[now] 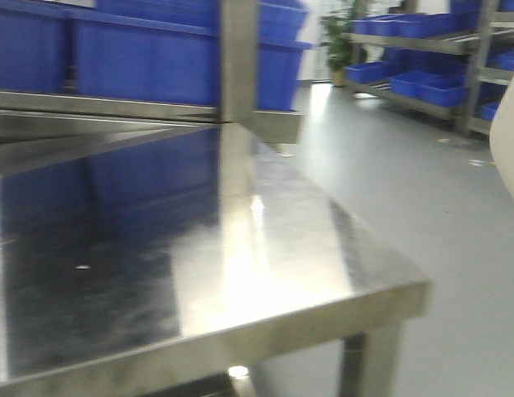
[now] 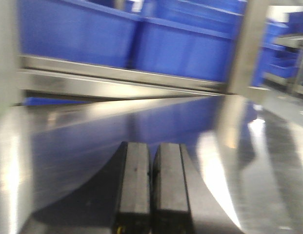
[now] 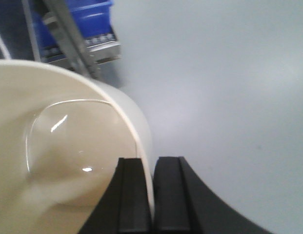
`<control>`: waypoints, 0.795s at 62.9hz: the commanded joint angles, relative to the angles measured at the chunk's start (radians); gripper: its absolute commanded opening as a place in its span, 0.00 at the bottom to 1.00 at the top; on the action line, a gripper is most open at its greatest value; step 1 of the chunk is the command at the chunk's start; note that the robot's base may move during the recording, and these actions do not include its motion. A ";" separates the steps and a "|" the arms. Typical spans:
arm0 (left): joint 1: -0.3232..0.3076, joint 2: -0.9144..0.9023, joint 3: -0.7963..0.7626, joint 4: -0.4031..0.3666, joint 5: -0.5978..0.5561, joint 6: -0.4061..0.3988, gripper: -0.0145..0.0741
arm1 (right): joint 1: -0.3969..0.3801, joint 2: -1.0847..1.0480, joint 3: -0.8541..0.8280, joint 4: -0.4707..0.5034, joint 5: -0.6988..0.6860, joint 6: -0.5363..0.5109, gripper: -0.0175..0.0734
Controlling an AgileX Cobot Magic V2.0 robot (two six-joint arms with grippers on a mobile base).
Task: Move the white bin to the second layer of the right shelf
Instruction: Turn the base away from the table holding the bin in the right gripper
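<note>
1. Surface: steel tabletop (image 1: 240, 273), mirror-smooth and flat, with a square corner and square-section legs. It reflects the blue of the crates and a bright patch of glare.
2. Behind the tabletop, a steel rail and an upright post (image 1: 237, 58) carry large blue crates (image 1: 149, 58). The crates are rectangular, of matte plastic with rolled rims.
3. Room: pale grey floor (image 1: 405, 190) with a slight sheen. Far racks (image 1: 468, 50) hold more blue crates, and a potted plant (image 1: 333, 41) stands at the back.
4. White bin (image 1: 508, 124): in the front view only a cream curved sliver shows at the right edge, off the table and over the floor. In the right wrist view (image 3: 68, 146) it is glossy cream plastic with a thin rim, smooth walls and a rounded-square base.
5. Right gripper (image 3: 152, 195): black fingers clamped narrowly on the bin's wall, one inside and one outside.
6. Beyond the bin's rim is a steel rack level (image 3: 92, 44) with a row of small rollers under a blue crate.
7. Left gripper (image 2: 151, 190): black pads pressed together with nothing between them, low over the tabletop and facing the crates.
8. All views are blurred.
</note>
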 commanded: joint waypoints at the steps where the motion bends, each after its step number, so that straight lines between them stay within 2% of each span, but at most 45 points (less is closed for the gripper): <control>1: -0.008 -0.013 0.028 -0.001 -0.087 -0.005 0.26 | -0.004 -0.004 -0.029 0.000 -0.079 -0.005 0.28; 50: -0.008 -0.013 0.028 -0.001 -0.087 -0.005 0.26 | -0.004 -0.004 -0.029 0.000 -0.079 -0.005 0.28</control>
